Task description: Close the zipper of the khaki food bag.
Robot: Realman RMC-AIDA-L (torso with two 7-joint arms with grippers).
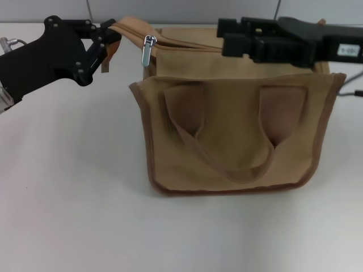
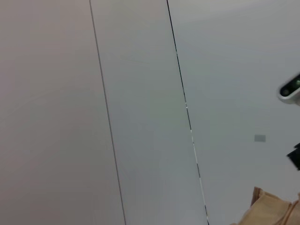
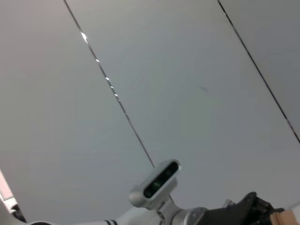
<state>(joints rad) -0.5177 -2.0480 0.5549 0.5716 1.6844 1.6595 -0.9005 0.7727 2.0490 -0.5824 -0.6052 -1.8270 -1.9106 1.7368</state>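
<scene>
The khaki food bag (image 1: 232, 136) stands upright mid-table in the head view, its front handle (image 1: 227, 153) hanging down the front. The zipper (image 1: 181, 44) runs along the top. Its silver slider and pull tab (image 1: 148, 49) hang at the bag's left end. My left gripper (image 1: 109, 38) is at the bag's upper left corner, shut on the tan tab at the end of the zip tape. My right gripper (image 1: 222, 37) lies level over the bag's top right, pointing left, well apart from the slider. A scrap of tan cloth shows in the left wrist view (image 2: 272, 211).
The white table (image 1: 74, 192) spreads to the left of and in front of the bag. A grey panelled wall (image 1: 187, 8) stands close behind. A cable (image 1: 354, 76) trails at the right edge. The right wrist view shows the left arm's wrist camera (image 3: 157, 185).
</scene>
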